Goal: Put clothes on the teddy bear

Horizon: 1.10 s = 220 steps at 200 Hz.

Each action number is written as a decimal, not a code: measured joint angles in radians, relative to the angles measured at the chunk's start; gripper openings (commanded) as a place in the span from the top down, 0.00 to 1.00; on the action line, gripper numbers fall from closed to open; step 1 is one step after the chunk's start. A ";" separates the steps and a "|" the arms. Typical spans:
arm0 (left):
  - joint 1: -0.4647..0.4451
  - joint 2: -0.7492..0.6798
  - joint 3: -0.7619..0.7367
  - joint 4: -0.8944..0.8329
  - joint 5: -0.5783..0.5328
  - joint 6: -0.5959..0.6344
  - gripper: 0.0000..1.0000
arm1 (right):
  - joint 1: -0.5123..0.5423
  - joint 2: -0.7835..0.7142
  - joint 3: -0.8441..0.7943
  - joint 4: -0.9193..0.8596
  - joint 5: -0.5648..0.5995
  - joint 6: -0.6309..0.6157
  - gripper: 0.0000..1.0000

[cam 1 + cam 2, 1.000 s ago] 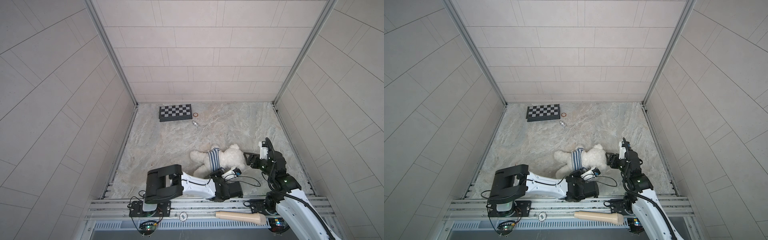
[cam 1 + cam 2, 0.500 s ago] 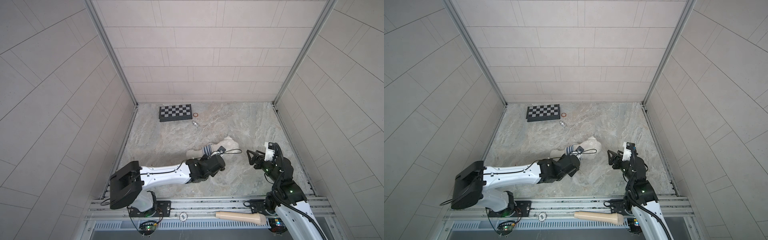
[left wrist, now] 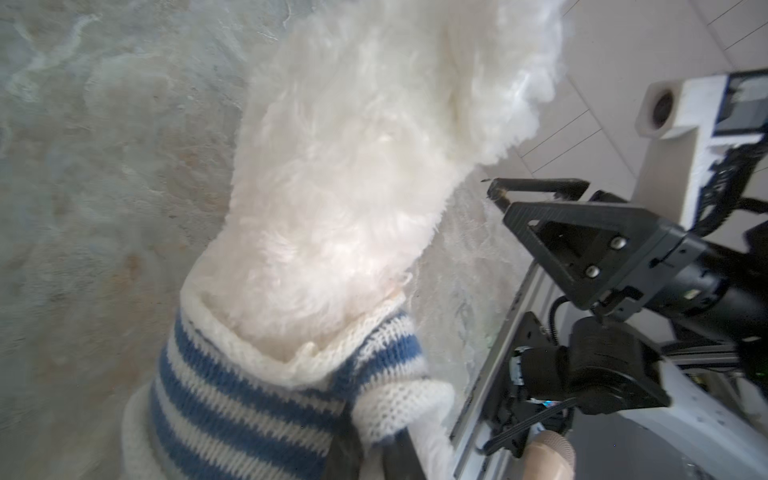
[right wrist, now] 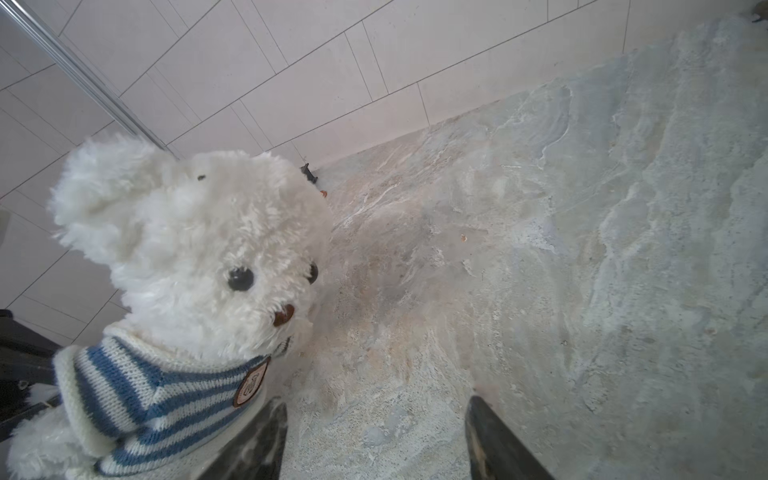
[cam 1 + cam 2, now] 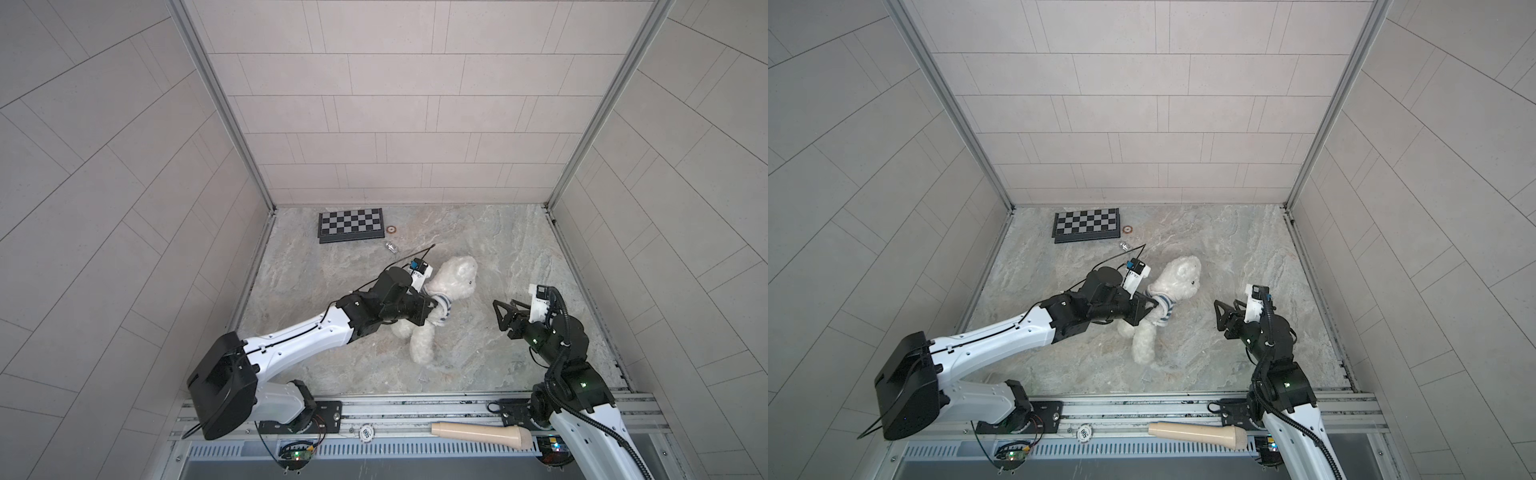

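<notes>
Change: the bear (image 5: 453, 278) is sitting up mid-counter (image 5: 498, 249), no longer lying by the near edge as it was a second ago. The left arm (image 5: 299, 340) is stretching out with it, and the right tool (image 5: 498, 316) is standing farther from it than before.
Bear: its head is pointing far and its legs near, and it is wearing a striped sweater (image 5: 444, 305) on its chest.
Top views: both are showing the board (image 5: 350, 224) at the far left, well apart from the bear.
Left wrist: it is showing the back of the bear's head (image 3: 353, 166) and the sweater collar, with the right tool (image 3: 498, 199) beyond.
Right wrist: it is showing the bear's face (image 4: 199, 249) and a round badge (image 4: 251, 382) on the sweater.
Left tool (image 5: 429, 311): it is clamping tight on the sweater at the bear's back.
Right tool, state: its jaws are standing wide apart, off to the right of the bear.
</notes>
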 measured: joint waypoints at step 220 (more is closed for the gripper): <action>0.064 0.364 -0.146 0.667 0.290 -0.468 0.86 | 0.000 -0.120 0.000 0.021 -0.071 -0.034 0.31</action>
